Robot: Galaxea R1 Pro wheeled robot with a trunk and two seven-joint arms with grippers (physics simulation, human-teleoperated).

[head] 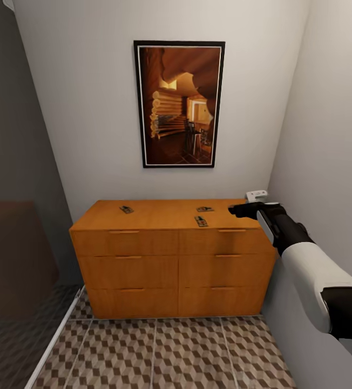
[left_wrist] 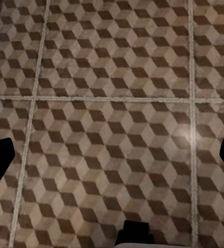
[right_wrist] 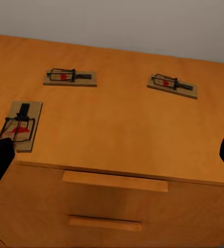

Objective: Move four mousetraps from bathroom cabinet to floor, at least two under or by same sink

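Observation:
The cabinet (head: 176, 265) stands against the back wall, an orange-brown chest with its drawers shut. Four mousetraps lie flat on its top: one at the left (head: 126, 209), one right of centre (head: 204, 209), one nearer the front edge (head: 201, 221) and one at the right end. My right gripper (head: 239, 210) hovers over the top's right end, open and holding nothing. In the right wrist view three of the mousetraps (right_wrist: 70, 77) (right_wrist: 174, 85) (right_wrist: 21, 125) lie beyond that gripper (right_wrist: 112, 157). My left gripper (left_wrist: 112, 155) hangs open over the cube-patterned bathroom floor (left_wrist: 107, 77).
A framed picture (head: 179, 104) hangs above the cabinet. The right wall runs close beside my right arm (head: 311, 270). A dark glass partition (head: 14, 243) with a white floor strip (head: 54, 337) closes the left side. Tiled floor (head: 165, 351) lies in front of the cabinet.

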